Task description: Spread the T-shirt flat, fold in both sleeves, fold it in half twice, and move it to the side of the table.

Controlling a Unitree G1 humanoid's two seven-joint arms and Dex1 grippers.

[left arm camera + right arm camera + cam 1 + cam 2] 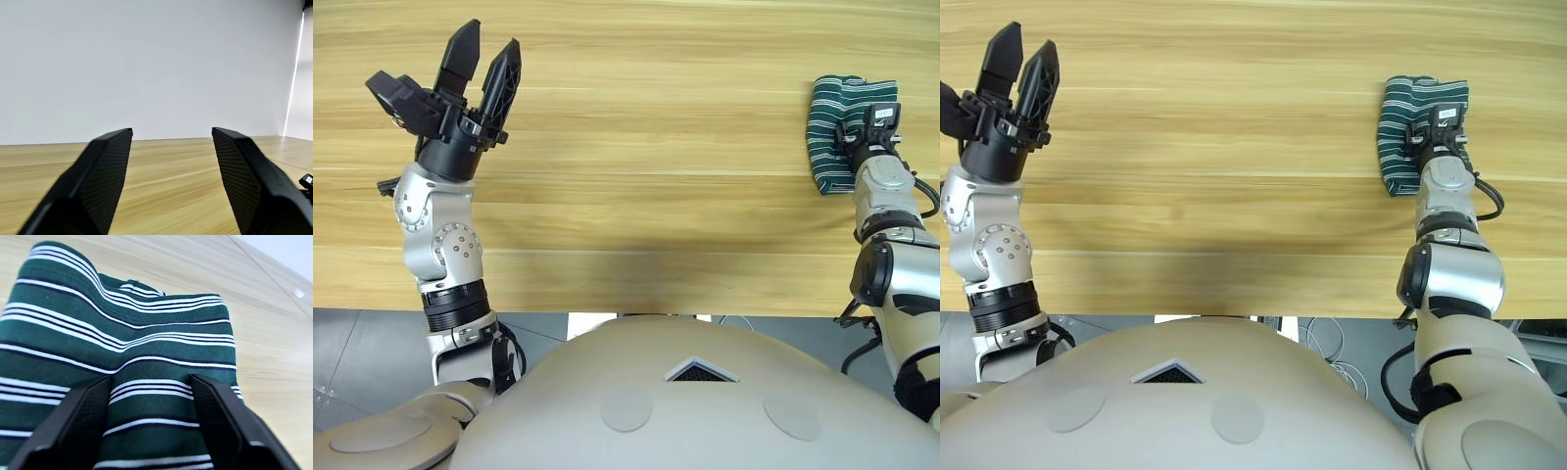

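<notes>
The T-shirt (835, 127) is green with white stripes and lies folded into a small bundle at the far right of the wooden table (656, 147). My right gripper (151, 379) rests on top of it. Its fingers (80, 416) stand open and press into the cloth (122, 328), and a ridge of fabric rises between them. My left gripper (489, 39) is held up above the left part of the table, far from the shirt, open with nothing between its fingers (105, 171).
The table's front edge (656, 311) runs close to me, with grey floor (362, 352) below it. Bare wood stretches between the two arms. A white wall (146, 63) stands beyond the table's far side.
</notes>
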